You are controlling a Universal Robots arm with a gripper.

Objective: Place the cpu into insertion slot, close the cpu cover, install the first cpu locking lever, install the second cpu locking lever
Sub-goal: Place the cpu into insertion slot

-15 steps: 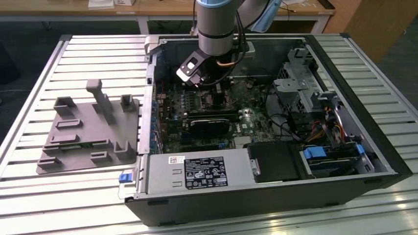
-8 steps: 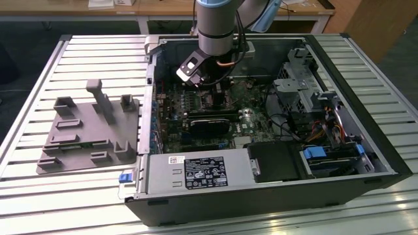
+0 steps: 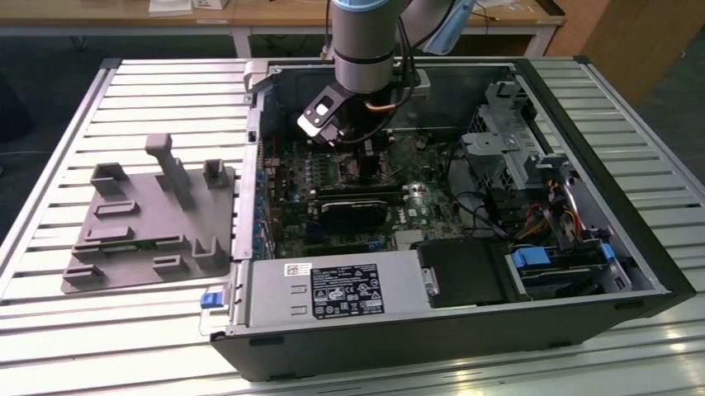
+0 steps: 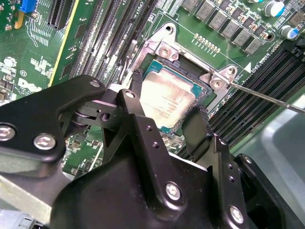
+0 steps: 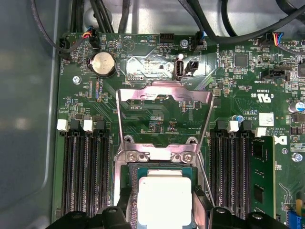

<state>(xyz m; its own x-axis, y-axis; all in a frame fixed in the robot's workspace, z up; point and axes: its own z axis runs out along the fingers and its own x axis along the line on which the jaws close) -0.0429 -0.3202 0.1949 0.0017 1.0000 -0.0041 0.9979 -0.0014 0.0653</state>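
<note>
The cpu [image 5: 164, 200] lies flat in the insertion slot [image 4: 204, 98], metal top up, its green edge inside the black rim. The gripper [image 4: 167, 101] straddles it. The two fingers [image 5: 201, 206] are open on opposite sides of the cpu, not gripping it.

The cpu cover [image 5: 143, 94] stands open on its hinge at one side of the insertion slot, clear of the cpu. The board shows through its square cut-out. A locking lever [image 4: 267, 98], a thin metal rod, runs from one corner of the insertion slot out over the memory slots [image 5: 86, 167], which flank the insertion slot on two sides. A coin battery [image 5: 103, 63] sits on the board beyond the cpu cover.

In the exterior view, the arm [image 3: 364, 41] reaches down into the open computer case [image 3: 385, 351], with the gripper at about 11 o'clock from the case's centre. The power supply [image 3: 330, 293] is at 8 o'clock. A grey moulded tray [image 3: 144, 239] lies on the slatted table [image 3: 66, 355] at 9 o'clock, just beside the case.
</note>
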